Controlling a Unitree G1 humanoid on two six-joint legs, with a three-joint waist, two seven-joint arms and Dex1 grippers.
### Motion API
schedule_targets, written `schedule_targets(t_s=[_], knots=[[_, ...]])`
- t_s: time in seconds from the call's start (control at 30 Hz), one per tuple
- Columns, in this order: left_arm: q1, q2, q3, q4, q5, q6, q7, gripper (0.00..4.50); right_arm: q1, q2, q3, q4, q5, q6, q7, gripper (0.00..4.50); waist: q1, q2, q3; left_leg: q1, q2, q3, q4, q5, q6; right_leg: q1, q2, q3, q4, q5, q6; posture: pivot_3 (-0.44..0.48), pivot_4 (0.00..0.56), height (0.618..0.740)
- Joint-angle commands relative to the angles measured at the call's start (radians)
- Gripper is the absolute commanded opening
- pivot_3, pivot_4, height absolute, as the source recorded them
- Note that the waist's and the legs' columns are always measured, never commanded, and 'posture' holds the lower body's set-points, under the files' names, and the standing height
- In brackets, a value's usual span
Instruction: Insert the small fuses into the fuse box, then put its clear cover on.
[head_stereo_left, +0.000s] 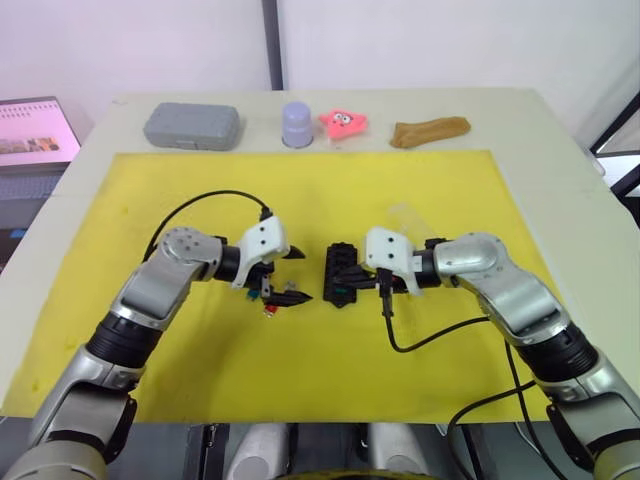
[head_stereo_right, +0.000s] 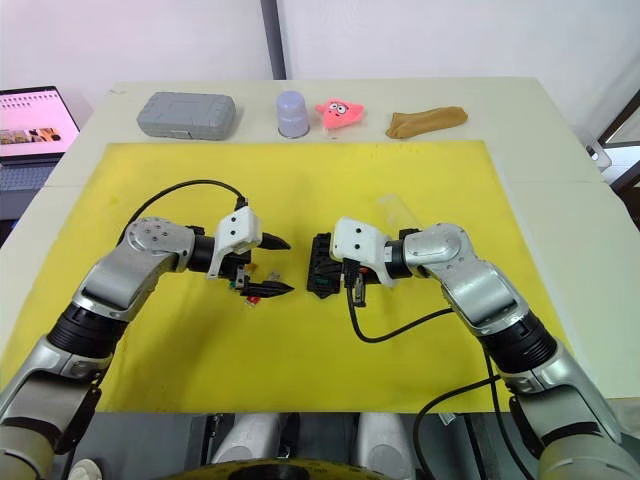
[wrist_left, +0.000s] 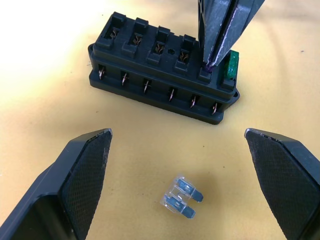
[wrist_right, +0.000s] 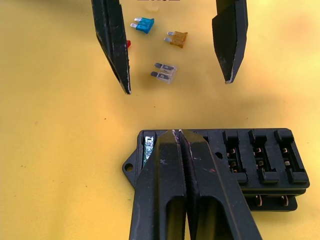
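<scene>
While the left gripper hangs spread wide over loose fuses on the yellow mat, the right gripper is pinched closed, its tips pressing into the fuse box beside a seated green fuse. Farther back sit a grey case, cup and pink toy.

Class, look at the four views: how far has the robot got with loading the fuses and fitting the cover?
Done: a green fuse sits in the end slot of the fuse box. In hand: the right gripper, shut, presses a purple fuse into the next slot. Left: grey, amber, teal and red fuses lie loose beneath the open left gripper; the clear cover waits.
</scene>
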Motion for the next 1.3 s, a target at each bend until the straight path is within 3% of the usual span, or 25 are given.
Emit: schedule_targets(t_s=[0.03,0.37,0.57,0.87,1.0,1.2,1.3], knots=[[-0.029,0.011,0.035,-0.01,-0.018,0.0,-0.006,4.5,0.036,-0.045,0.029,0.07,-0.06,0.029,0.011,0.07,0.0,0.0,0.0,0.0,0.0,0.0,0.0,0.0,0.0,0.0,0.0,0.0,0.0,0.0,0.0,0.0,0.15,0.74],[-0.051,0.043,0.071,0.006,-0.05,-0.002,-0.045,4.5,-0.062,-0.019,-0.093,-0.041,0.096,0.164,0.046,0.07,-0.002,0.0,0.0,-0.001,0.0,0.0,0.0,0.0,0.0,-0.001,0.0,0.0,0.0,0.0,0.0,0.0,0.15,0.74],[-0.054,0.107,0.141,0.012,-0.108,-0.007,-0.117,4.5,-0.133,-0.04,-0.192,-0.102,0.202,0.276,0.054,0.07,-0.005,0.0,0.0,-0.002,0.0,0.0,0.0,0.0,0.0,-0.004,0.0,0.0,0.0,0.0,0.0,0.0,0.15,0.74],[0.007,0.302,0.257,0.162,-0.081,-0.196,-0.216,4.5,-0.023,-0.293,-0.288,-0.11,0.155,0.154,0.124,0.07,-0.003,0.0,0.0,-0.003,0.0,0.001,-0.001,0.0,0.0,-0.003,0.0,0.0,0.0,0.0,0.0,0.0,0.15,0.74],[0.03,0.402,0.301,0.281,-0.053,-0.223,-0.235,4.5,0.082,-0.386,-0.384,-0.014,0.125,0.095,0.114,1.35,-0.003,0.0,0.001,-0.003,0.0,0.002,-0.001,0.0,0.0,-0.004,0.0,0.0,0.0,0.0,0.0,0.0,0.15,0.74],[0.052,0.461,0.329,0.417,-0.031,-0.27,-0.249,4.5,0.209,-0.447,-0.49,0.061,0.117,0.04,0.11,4.48,-0.003,0.001,0.001,-0.002,0.001,0.003,-0.001,0.0,0.0,-0.003,0.001,0.0,0.0,0.0,0.0,0.0,0.15,0.74],[0.065,0.471,0.332,0.457,-0.01,-0.296,-0.246,4.5,0.256,-0.457,-0.521,0.085,0.109,0.022,0.106,4.48,-0.004,0.001,0.001,-0.002,0.001,0.003,-0.001,0.0,0.001,-0.004,0.001,0.0,0.0,0.0,0.0,0.0,0.15,0.74]])
